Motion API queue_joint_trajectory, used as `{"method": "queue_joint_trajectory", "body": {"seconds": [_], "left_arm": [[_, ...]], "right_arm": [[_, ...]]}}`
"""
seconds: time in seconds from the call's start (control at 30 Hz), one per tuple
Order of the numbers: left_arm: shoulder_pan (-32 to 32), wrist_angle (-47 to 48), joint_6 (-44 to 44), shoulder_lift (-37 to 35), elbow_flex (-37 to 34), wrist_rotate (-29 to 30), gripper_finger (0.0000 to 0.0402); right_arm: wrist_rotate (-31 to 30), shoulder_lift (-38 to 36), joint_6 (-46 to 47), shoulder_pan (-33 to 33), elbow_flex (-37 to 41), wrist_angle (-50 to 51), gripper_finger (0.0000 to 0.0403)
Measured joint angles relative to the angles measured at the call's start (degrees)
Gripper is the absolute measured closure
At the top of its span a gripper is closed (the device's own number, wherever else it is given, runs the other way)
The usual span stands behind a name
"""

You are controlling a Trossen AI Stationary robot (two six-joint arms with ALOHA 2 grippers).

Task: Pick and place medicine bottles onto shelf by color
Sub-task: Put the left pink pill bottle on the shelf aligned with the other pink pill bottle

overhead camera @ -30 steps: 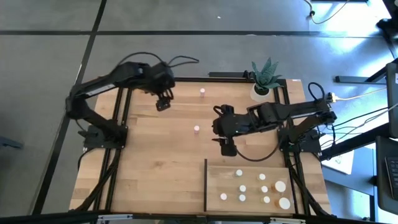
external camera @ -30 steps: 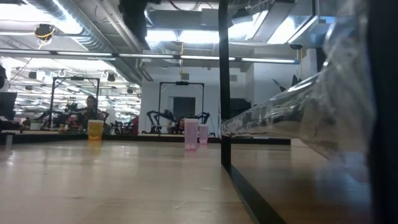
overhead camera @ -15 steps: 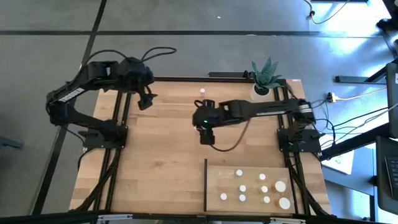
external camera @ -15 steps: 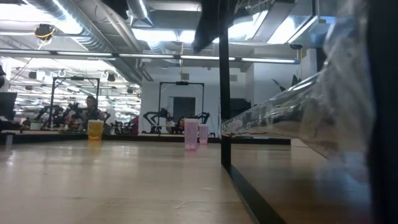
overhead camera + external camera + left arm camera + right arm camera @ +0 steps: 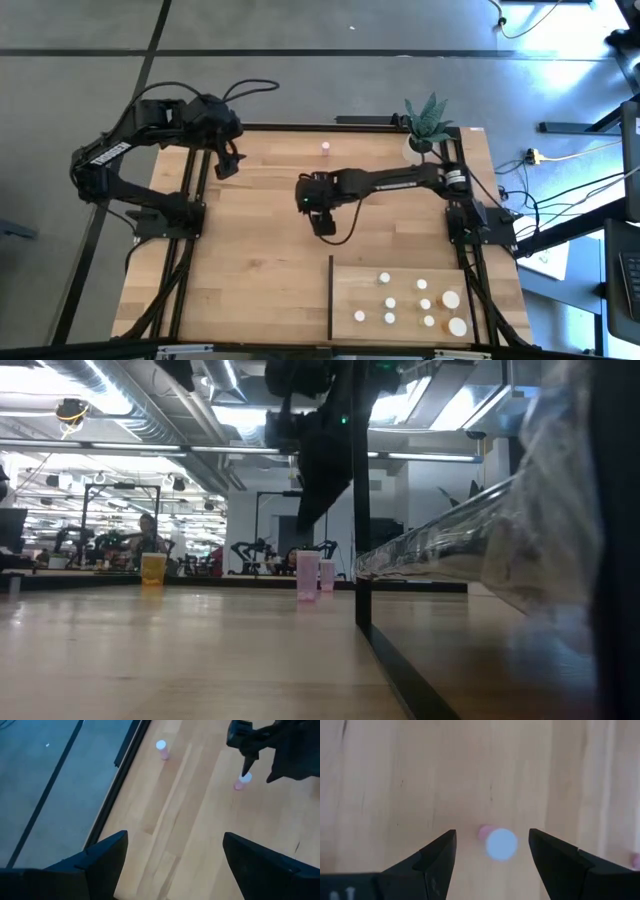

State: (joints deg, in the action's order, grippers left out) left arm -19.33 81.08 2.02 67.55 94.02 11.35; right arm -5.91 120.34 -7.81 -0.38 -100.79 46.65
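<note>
Right end effector point(image 5: 492, 852) hung open above pink bottle point(image 5: 500, 843) mid-surface point(image 5: 250, 260) | step: lining up the pick | next: drop straight, close on cap | left end effector point(image 5: 226, 166) open, parked by far-left edge | shelf point(image 5: 400, 305) near right

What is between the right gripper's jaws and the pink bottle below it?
Nothing: the right wrist view shows the open right gripper directly above the pink bottle, only bare tabletop around.
</note>
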Motion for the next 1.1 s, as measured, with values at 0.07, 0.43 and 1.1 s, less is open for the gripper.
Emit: {"method": "queue_joint_trajectory", "body": {"seconds": [0.07,0.43,1.1], "left_arm": [[0.0,0.65,-0.02,0.0,0.0,0.0,0.0081],[0.0,1.44,-0.13,0.0,0.0,0.0,0.0081],[0.0,1.44,-0.11,0.04,0.0,-0.01,0.0081]], "right_arm": [[0.22,1.01,-0.09,-0.21,0.0,-0.2,0.0151],[-0.33,4.74,-1.68,-1.73,0.0,-0.56,0.0151],[-0.47,6.75,-1.62,-2.91,-0.02,-0.23,0.0246]]}}
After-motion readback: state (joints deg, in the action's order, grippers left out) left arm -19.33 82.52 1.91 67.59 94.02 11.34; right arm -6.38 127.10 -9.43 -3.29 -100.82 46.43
